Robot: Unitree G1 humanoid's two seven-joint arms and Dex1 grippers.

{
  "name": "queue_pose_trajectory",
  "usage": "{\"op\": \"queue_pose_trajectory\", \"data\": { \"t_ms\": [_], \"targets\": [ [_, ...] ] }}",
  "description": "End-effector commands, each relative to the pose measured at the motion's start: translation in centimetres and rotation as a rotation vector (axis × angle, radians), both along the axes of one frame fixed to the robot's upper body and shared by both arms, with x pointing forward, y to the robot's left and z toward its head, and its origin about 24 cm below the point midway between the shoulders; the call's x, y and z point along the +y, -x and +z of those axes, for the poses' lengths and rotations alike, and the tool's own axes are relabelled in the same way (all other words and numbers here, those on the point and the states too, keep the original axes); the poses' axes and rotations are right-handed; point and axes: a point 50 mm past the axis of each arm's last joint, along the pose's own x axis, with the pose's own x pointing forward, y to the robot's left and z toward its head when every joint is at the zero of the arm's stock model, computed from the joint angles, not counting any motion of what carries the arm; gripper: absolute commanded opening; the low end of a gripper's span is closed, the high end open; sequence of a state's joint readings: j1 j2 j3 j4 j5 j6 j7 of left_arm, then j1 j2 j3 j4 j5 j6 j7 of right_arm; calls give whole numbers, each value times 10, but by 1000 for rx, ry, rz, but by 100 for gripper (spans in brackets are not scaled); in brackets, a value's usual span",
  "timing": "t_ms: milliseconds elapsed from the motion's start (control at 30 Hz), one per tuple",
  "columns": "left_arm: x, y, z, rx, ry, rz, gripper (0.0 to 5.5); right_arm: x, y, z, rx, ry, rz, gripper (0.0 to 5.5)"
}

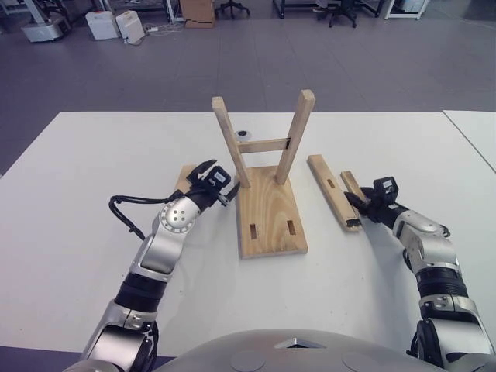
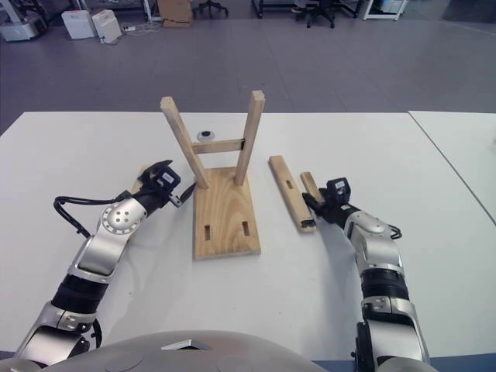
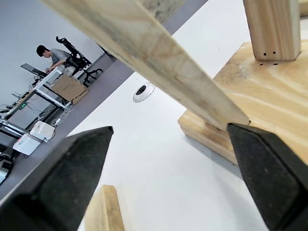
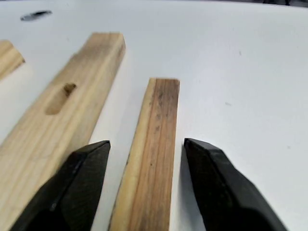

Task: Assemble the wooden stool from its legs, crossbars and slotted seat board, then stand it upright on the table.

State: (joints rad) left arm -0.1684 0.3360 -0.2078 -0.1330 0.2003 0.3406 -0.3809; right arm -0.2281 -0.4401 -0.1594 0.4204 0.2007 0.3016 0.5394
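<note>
One leaning leg point(image 1: 231, 139) was seen from the head views slotted in the seat board point(image 1: 271, 229) on the worktop point(image 1: 77, 170), the left hand point(image 1: 226, 192) beside it. In the left wrist view, its fingers point(image 3: 72, 168) were spread with only bare table between them, that leg beyond. In the right wrist view, the right hand point(image 4: 146, 143) was spread astride a loose crossbar point(image 4: 161, 101), judged stiff, light and best pinched mid-length across its narrow sides.

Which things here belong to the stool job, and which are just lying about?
Job: seat board; two standing legs; crossbar joining them; loose slotted leg; thin crossbar straddled by right gripper; wood piece beside left gripper.
Lying about: round disc on table; cardboard box and white units on floor.
</note>
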Motion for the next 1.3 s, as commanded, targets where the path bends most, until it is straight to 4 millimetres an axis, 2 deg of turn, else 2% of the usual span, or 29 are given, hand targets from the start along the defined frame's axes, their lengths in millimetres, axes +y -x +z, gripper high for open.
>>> {"op": "queue_pose_trajectory", "data": {
  "t_ms": [33, 67, 133, 167, 200, 233, 300, 333, 400, 467, 533, 633, 733, 1033, 1300],
  "targets": [
    [3, 2, 6, 1, 33, 22, 436, -4, 12, -13, 83, -4, -68, 222],
    [2, 2, 9, -3, 45, 23, 436, -2, 14, -15, 93, -6, -67, 200],
    [-4, 1, 22, -18, 174, 36, 436, 0, 17, -16, 104, -14, -71, 159],
    [-6, 1, 29, -24, 253, 37, 436, 0, 18, -16, 101, -15, -78, 139],
    [-12, 2, 44, -44, 411, 30, 436, -4, 13, -6, 44, -5, -111, 132],
    [-17, 3, 61, -54, 584, 6, 436, -8, 4, 15, -69, -1, -146, 130],
    [-25, 6, 93, -69, 860, -78, 436, -6, -10, 76, -355, -6, -147, 130],
    [-28, 7, 106, -73, 957, -120, 436, 3, -11, 104, -471, 1, -96, 130],
    [-36, 5, 134, -74, 1130, -202, 436, 42, -4, 151, -666, 37, 140, 130],
    [-43, 2, 156, -52, 1256, -268, 436, 86, 10, 184, -798, 21, 376, 130],
    [-51, -1, 168, 8, 1355, -325, 436, 119, 20, 205, -888, -14, 520, 130],
    [-65, -2, 174, 103, 1397, -383, 406, 149, 26, 214, -948, -38, 624, 130],
    [-70, 0, 171, 145, 1382, -382, 363, 159, 27, 215, -957, -56, 643, 130],
    [-65, 3, 176, 124, 1428, -380, 217, 161, 25, 212, -931, -35, 633, 130],
    [-67, 8, 169, 161, 1406, -403, 93, 162, 26, 213, -938, -40, 628, 130]
  ]
}}
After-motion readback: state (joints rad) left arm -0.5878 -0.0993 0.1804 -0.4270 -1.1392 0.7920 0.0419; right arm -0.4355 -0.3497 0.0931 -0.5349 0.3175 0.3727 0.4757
